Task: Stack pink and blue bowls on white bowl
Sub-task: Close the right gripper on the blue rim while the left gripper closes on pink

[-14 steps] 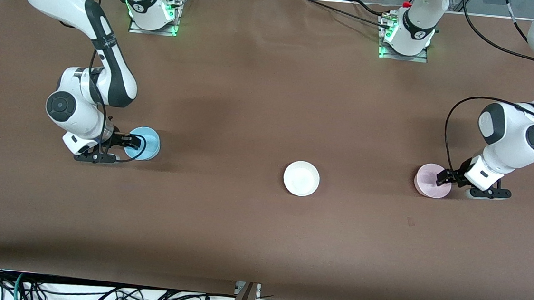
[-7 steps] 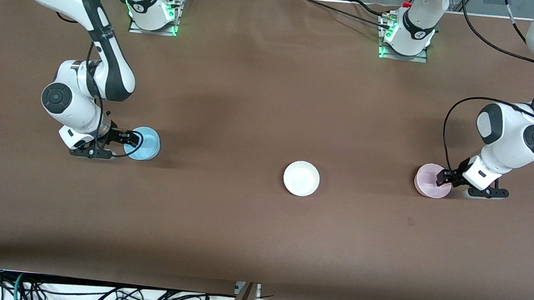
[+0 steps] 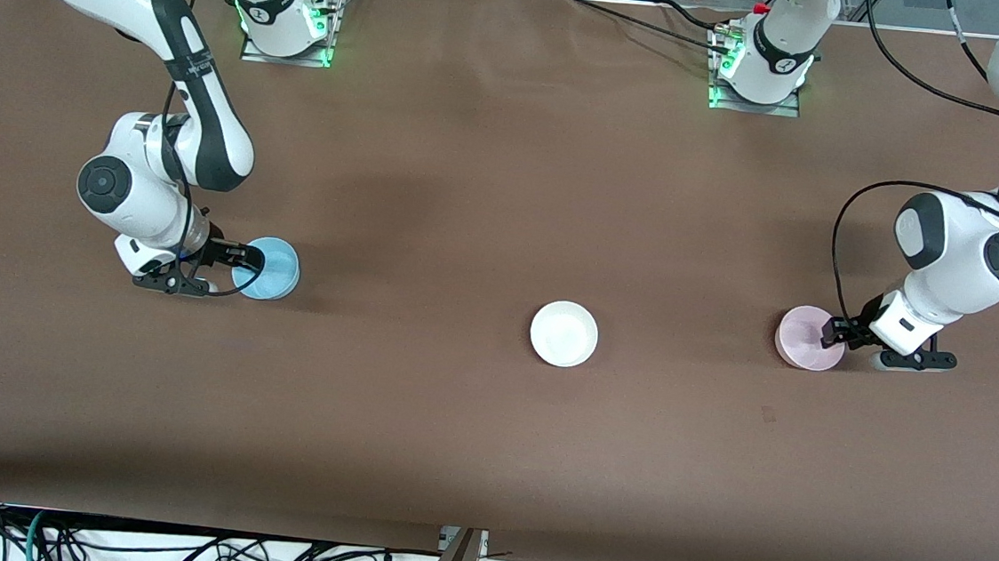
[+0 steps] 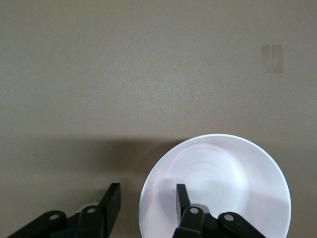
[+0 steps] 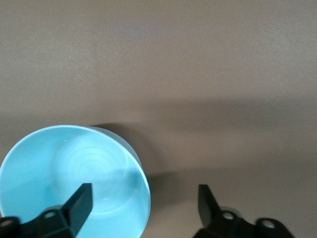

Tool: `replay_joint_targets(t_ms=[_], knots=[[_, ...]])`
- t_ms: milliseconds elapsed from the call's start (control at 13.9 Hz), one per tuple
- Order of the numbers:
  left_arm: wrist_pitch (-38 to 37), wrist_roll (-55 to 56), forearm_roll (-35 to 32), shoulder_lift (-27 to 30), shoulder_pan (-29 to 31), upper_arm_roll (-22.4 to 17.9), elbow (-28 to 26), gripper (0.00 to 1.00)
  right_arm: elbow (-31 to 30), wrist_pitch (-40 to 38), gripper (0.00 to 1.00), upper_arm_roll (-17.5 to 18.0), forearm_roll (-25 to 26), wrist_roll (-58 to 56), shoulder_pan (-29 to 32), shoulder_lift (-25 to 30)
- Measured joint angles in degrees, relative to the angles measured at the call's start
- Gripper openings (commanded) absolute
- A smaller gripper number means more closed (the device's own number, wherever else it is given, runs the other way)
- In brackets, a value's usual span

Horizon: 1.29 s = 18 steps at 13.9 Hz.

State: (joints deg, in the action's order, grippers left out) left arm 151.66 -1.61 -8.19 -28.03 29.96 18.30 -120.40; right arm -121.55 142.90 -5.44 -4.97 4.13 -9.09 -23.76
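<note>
- Brown desk (image 3: 489,182) carries three bowls in a rough row: blue bowl (image 3: 269,268) toward the right arm's end, white bowl (image 3: 564,334) in the middle and slightly nearer the front camera, pink bowl (image 3: 808,338) toward the left arm's end; all well apart
- Right pincer (image 3: 244,262) is low at the blue bowl's rim, fingers apart, one inside the bowl and one outside the wall; not clamped
- Left pincer (image 3: 834,332) is low at the pink bowl's rim, fingers apart, straddling the wall the same way
- Risk: each grip would take only a thin rim on one side, so a bowl may tilt or slip out on lifting
- Risk: closing on a light bowl could nudge it along the desk and spoil the grip
- Risk: both arms heading for the white bowl together could meet over it
- Wrist views show what the front view hides: the straddle itself, blue bowl (image 5: 74,181) and pink bowl (image 4: 215,186) each with one finger inside
- Front view alone shows the white bowl and the spacing of all three
</note>
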Motion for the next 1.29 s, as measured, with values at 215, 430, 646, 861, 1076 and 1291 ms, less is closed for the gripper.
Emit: replay_joint_targets(t_ms=[215,430,646,861,1076,1291], knots=[[0.0,-0.02,-0.01,0.35,0.0,0.0,-0.54,0.27,-0.03,-0.01,0.56,0.0,-0.02,0.03,0.0,-0.58],[0.0,-0.02,-0.01,0.8,0.0,0.0,-1.03,0.1,-0.04,-0.01,0.25,0.0,-0.02,0.05,0.0,-0.85],[0.0,-0.04,-0.01,0.95,0.0,0.01,-1.13,0.01,-0.04,-0.12,0.0,0.0,-0.03,0.06,0.0,-0.85],[0.0,-0.04,-0.01,1.42,0.0,0.18,-1.16,0.0,0.14,-1.09,0.0,0.15,-0.53,0.06,-0.01,-0.08],[0.0,-0.04,-0.01,1.48,0.0,0.23,-1.16,0.0,0.14,-1.41,0.0,0.19,-0.54,0.05,-0.01,0.13],[0.07,0.32,-0.01,1.78,-0.01,0.75,-1.04,0.0,0.6,-2.22,0.0,0.26,-0.54,-0.08,-0.02,0.23]])
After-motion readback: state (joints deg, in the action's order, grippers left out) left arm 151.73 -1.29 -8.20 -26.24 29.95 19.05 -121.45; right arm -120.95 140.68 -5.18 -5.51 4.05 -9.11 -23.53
